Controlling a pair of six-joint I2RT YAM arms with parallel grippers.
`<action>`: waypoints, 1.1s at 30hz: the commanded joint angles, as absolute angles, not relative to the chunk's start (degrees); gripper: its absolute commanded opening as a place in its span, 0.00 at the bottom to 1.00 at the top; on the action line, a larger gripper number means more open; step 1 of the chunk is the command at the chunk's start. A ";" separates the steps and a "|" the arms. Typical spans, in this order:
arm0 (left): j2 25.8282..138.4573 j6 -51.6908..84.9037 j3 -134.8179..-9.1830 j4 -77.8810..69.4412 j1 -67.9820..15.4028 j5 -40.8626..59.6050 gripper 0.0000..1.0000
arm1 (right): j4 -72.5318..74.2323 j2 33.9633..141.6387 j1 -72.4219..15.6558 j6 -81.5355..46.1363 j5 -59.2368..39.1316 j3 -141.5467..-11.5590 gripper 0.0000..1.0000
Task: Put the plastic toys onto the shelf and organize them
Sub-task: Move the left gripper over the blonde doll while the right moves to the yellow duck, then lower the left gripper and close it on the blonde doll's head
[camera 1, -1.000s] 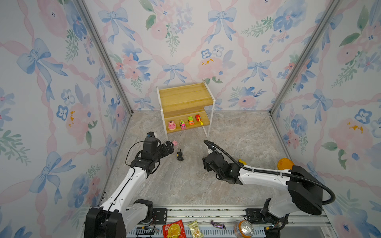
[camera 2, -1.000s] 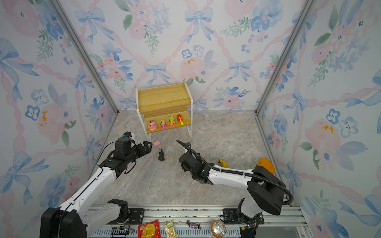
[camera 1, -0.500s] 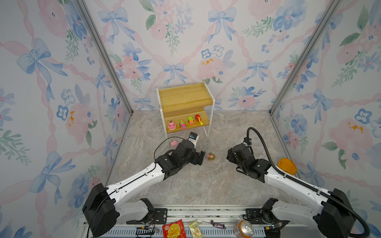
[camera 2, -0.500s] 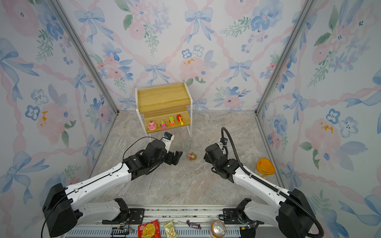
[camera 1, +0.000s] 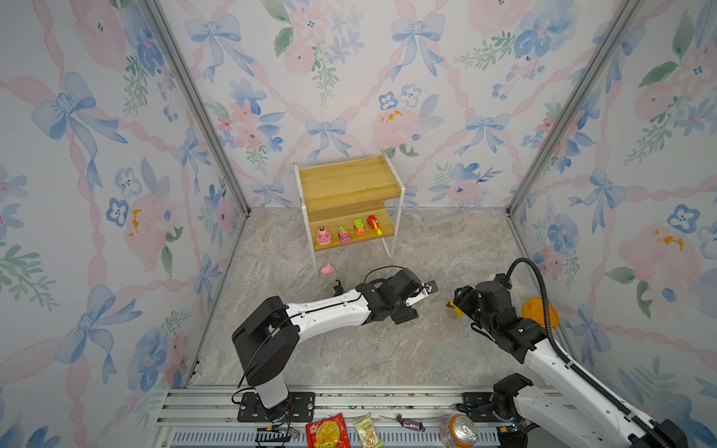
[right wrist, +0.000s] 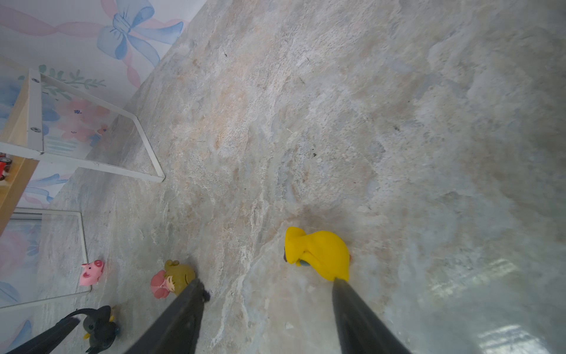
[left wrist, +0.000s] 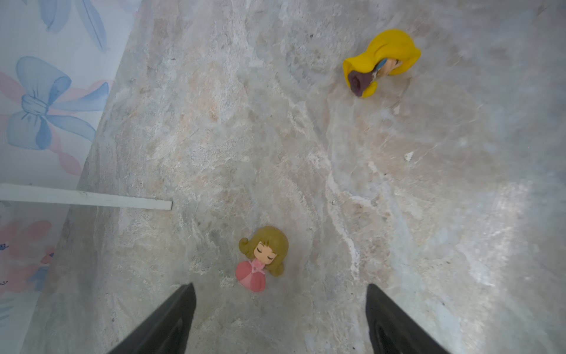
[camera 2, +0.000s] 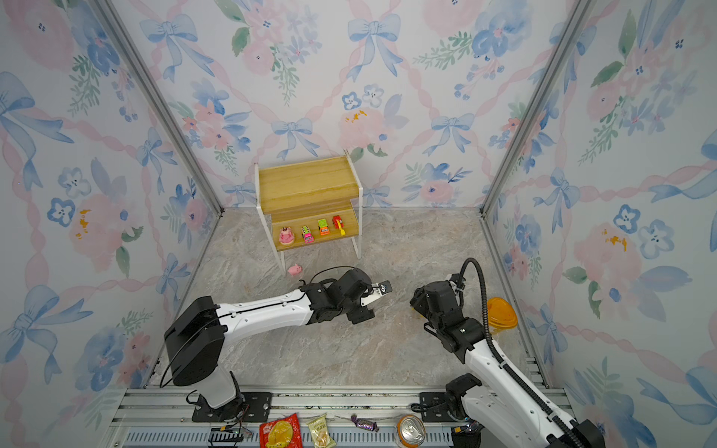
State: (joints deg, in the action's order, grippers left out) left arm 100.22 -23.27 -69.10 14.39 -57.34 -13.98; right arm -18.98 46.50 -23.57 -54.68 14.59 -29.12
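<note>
Hovering low over the floor (left wrist: 428,214), the left gripper (left wrist: 280,286) has its fingers spread and holds nothing. The pink-dress doll (left wrist: 263,260) lies on its back just ahead of the tips, lined up with the gap, which looks like the set-up for a pinch across its body. The right gripper (right wrist: 268,280) is likewise spread and empty, with the yellow-haired figure (right wrist: 317,253) lying on its side at the tip of one finger (touching or just short, I cannot tell). Each arm seems to aim for the toy on its own side, so the two need not cross.

At the back stands the shelf (camera 1: 349,182), its upper board bare. On the lower board the round pink figure (camera 1: 322,235), pink car (camera 1: 343,234), green-orange car (camera 1: 359,227) and red car (camera 1: 373,224) sit in a spaced row near the front edge. The pink pig (camera 1: 328,269) lies beside the shelf's front leg, the black-yellow figure (camera 1: 337,288) near it. With four toys on the floor, the job looks about half done.
</note>
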 commanded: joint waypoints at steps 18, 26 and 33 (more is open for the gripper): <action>110.91 -51.33 -79.87 23.25 -50.45 -5.98 0.69 | -7.74 47.67 -20.73 -43.63 9.50 -25.40 0.69; 114.09 -52.01 -81.69 23.75 -51.31 -5.76 0.68 | -5.82 48.86 -20.23 -41.64 8.55 -25.84 0.69; 116.62 -51.58 -82.91 24.52 -51.32 -5.49 0.64 | -4.92 50.57 -20.14 -41.18 8.19 -25.84 0.69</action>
State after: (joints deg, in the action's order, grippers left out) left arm 114.87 -51.00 -82.13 22.44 -51.24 -6.94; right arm -6.24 50.04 -20.67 -42.33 8.73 -26.11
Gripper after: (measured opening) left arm 0.645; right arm 0.693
